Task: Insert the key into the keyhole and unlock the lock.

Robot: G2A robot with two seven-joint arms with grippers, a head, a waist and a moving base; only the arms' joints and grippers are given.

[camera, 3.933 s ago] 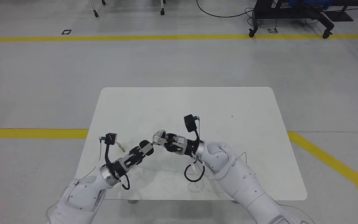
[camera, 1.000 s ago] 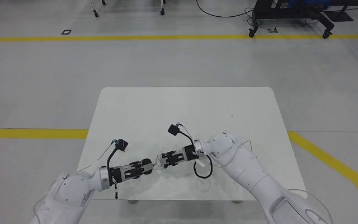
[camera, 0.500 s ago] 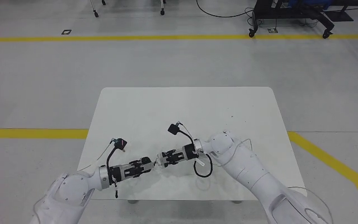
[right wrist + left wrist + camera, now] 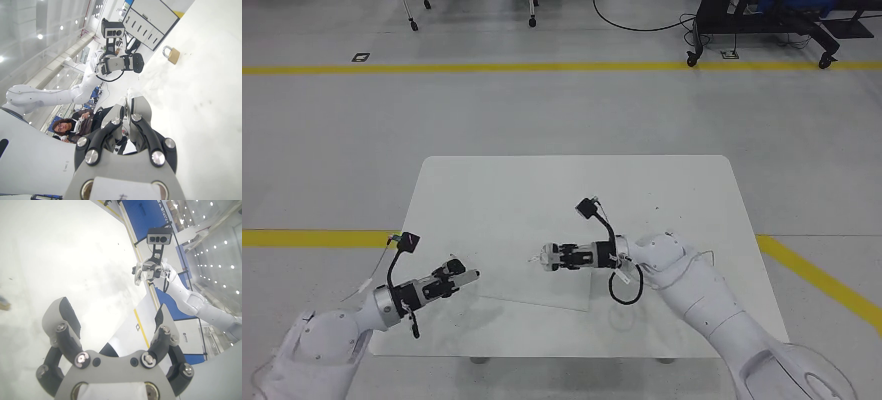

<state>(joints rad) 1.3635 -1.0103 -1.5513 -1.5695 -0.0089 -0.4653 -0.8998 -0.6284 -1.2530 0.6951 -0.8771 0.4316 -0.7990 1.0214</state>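
So the left gripper is hanging open, right gripper is pinching the thin key. The lock is looking heavy, rigid, slick brass; I'd be grabbing its body.

Top camera is up on the robot above both arms, staring down and forward at a slant, far enough back that I get the whole white table. Left wrist camera rides right behind the left gripper, its spread fingers close to the lens, and faces low across the tabletop at the right gripper far off. Right wrist camera looks along the right gripper, pinched on the key hard against the lens, back toward the left gripper and the lock. So the 2 wrist views face each other, sharing the tabletop between them, and the top view takes in that same stretch.
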